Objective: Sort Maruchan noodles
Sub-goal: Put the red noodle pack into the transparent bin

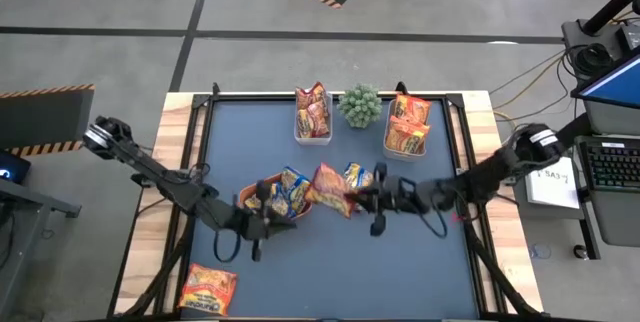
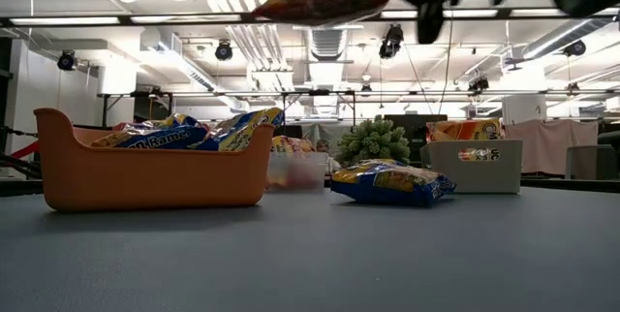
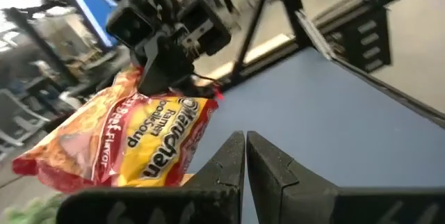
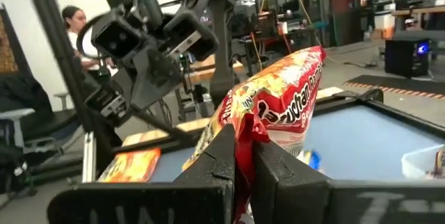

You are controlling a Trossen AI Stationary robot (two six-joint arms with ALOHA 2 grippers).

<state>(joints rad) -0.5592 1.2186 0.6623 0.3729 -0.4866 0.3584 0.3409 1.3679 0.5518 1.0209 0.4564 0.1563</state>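
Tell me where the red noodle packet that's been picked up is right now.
The red noodle packet hangs pinched in the right end effector above mid-table, between the orange tray and the loose blue-and-yellow packet.

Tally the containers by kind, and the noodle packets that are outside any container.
Clear tub: 1
Grey-white tub: 1
Orange tray: 1
Packets outside containers: 3 (red packet in the right gripper, blue-yellow packet, orange packet)
Total: 6
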